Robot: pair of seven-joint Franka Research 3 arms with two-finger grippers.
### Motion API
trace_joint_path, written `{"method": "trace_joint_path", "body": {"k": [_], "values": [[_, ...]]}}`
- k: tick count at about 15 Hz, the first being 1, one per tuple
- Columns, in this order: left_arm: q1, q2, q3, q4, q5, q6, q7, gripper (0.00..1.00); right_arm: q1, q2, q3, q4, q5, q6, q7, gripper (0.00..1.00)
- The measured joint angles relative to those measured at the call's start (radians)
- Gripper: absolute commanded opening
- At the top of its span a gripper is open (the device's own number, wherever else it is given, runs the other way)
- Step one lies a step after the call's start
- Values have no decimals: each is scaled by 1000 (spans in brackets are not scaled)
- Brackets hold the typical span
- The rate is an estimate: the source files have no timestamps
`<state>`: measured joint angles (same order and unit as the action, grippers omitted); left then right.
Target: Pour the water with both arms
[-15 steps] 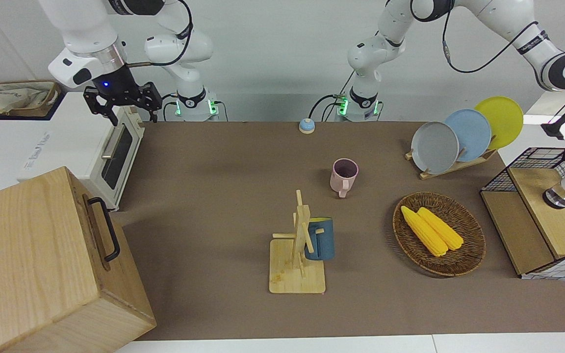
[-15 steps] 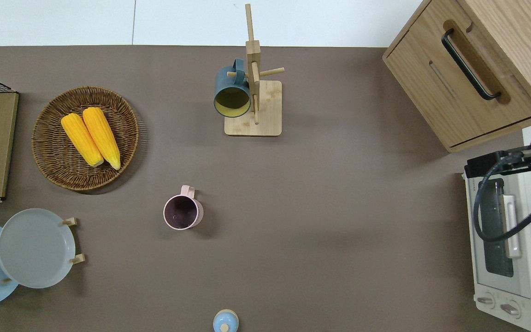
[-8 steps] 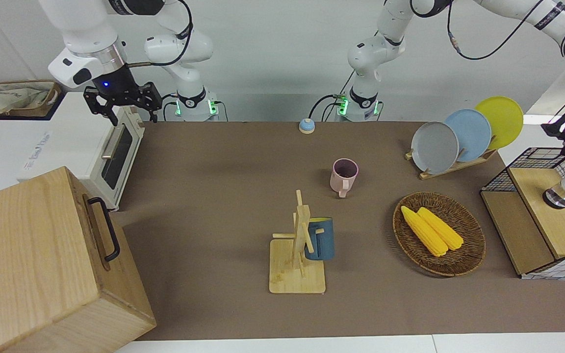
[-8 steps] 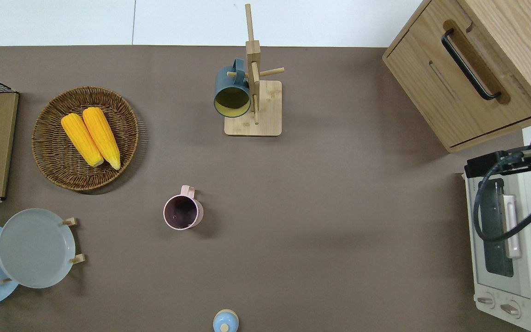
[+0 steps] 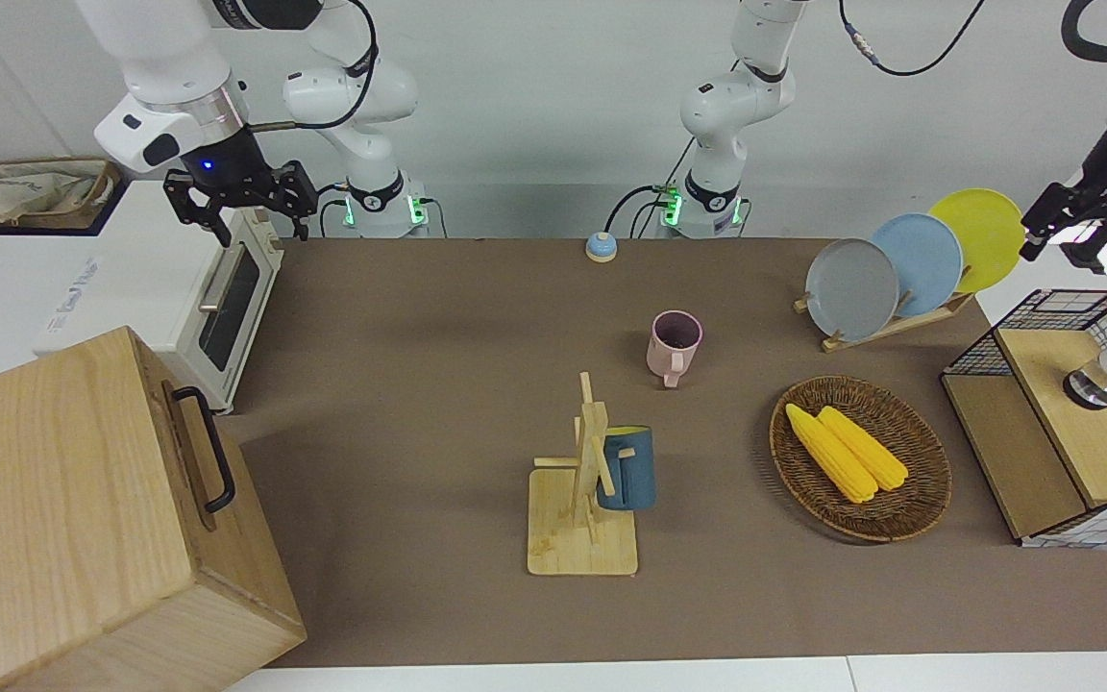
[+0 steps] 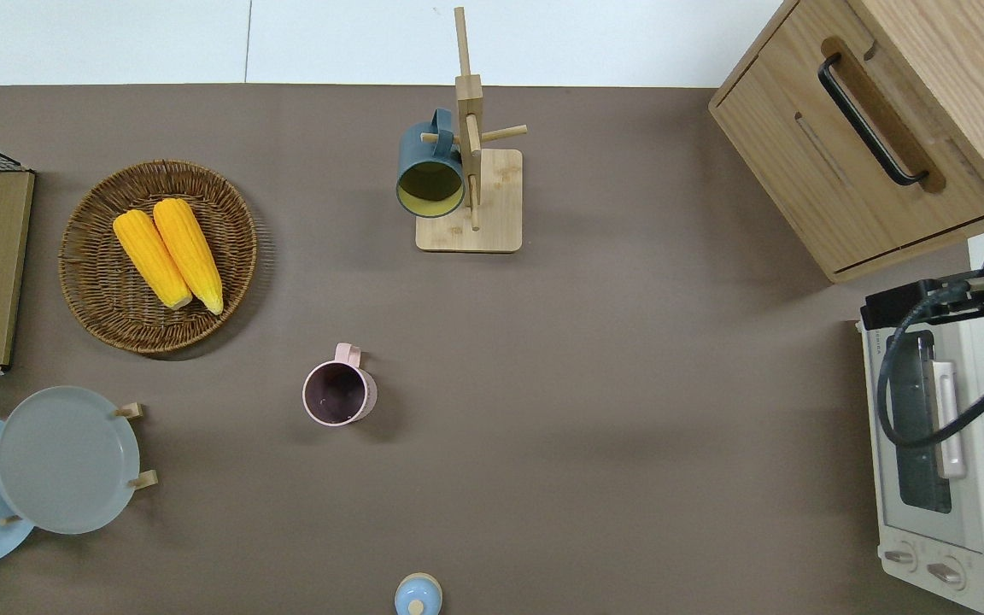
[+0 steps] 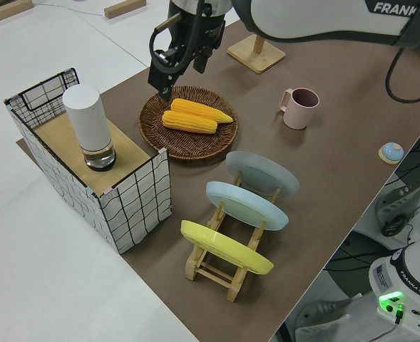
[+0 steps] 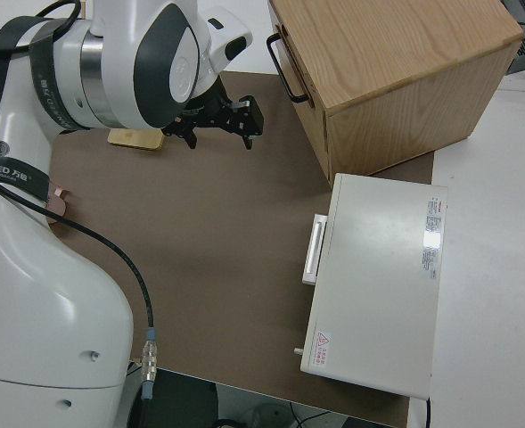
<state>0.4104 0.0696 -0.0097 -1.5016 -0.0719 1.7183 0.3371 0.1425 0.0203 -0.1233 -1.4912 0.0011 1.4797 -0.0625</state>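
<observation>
While neither gripper holds anything, the pour is, by my judgement, not yet begun. The pink mug (image 6: 339,392) stands toward the table's robot edge, the white bottle (image 7: 88,127) on the wire crate (image 7: 135,199) at the left arm's end. The left gripper (image 5: 1065,221) hangs near that crate, fingers spread; the right gripper (image 5: 236,204), also spread, is parked.

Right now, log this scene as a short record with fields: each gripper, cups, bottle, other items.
left gripper: open, raised at the left arm's end of the table, holding nothing
right gripper: open, arm parked
pink cup: upright on the table
blue cup: hung on the wooden rack
white bottle: upright on the wire crate
basket: holds two corn cobs
</observation>
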Motion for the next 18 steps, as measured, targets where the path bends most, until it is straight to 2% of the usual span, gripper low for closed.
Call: {"method": "trace_joint_path", "body": {"k": [2,3,10,12,15,18], "values": [[-4,-23,-69,0,42,-32,-59,1000,0,0,0,0,0,0,0,994],[-8,-33,-89,0,53,-48,-73,1000,0,0,0,0,0,0,0,994],[-33,-46,-145,1,56,-195,-88,1000,0,0,0,0,0,0,0,994],[-105,-52,-133,7,56,-219,-148,1000,0,0,0,0,0,0,0,994],[-237,-70,-77,11,56,-248,-216,1000,0,0,0,0,0,0,0,994],[-330,-89,-33,13,56,-263,-264,1000,0,0,0,0,0,0,0,994]]}}
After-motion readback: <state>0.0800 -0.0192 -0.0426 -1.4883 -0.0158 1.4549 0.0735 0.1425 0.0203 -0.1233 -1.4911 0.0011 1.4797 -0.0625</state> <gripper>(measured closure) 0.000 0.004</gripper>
